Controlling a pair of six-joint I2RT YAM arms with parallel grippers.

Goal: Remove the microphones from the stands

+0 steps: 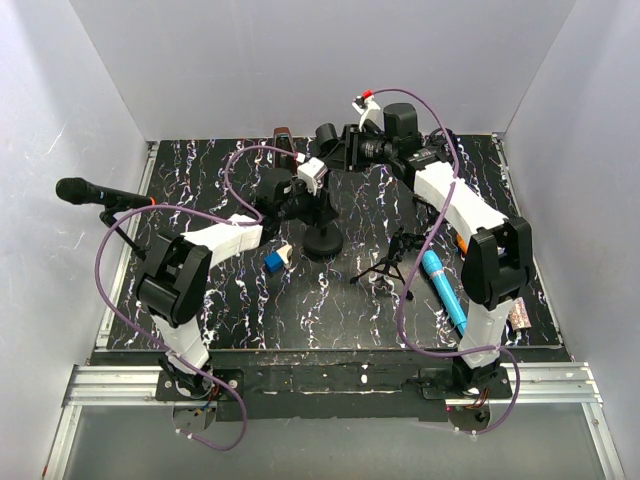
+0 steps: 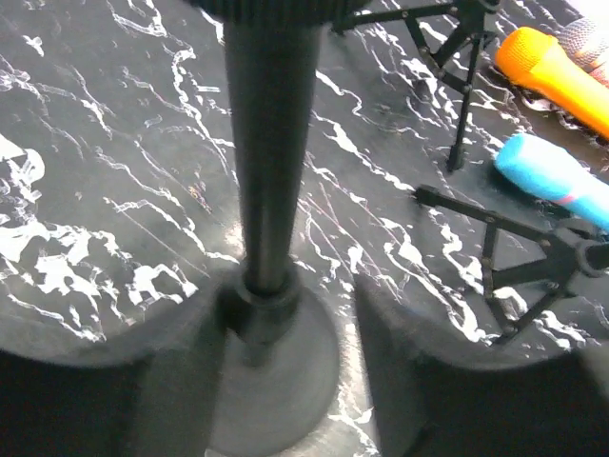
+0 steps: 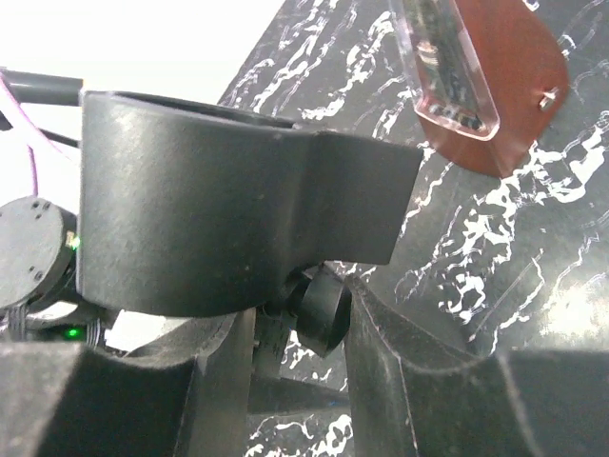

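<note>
A black microphone point(image 1: 95, 192) rests in a thin stand point(image 1: 122, 228) at the table's left edge, far from both grippers. A second black stand with a round base point(image 1: 322, 242) rises mid-table. My left gripper point(image 1: 300, 192) is open, its fingers point(image 2: 114, 381) either side of the pole about midway up, well above the base point(image 2: 285, 381). My right gripper point(image 1: 345, 148) is at that stand's top, shut on the knob point(image 3: 322, 309) under the black clip point(image 3: 219, 205). I cannot tell if the clip holds anything.
A blue microphone point(image 1: 443, 290) and an orange one point(image 2: 557, 71) lie at the right beside a small black tripod point(image 1: 392, 262). A blue and white block point(image 1: 276, 258) lies left of the round base. A brown holder point(image 3: 495, 76) stands at the back.
</note>
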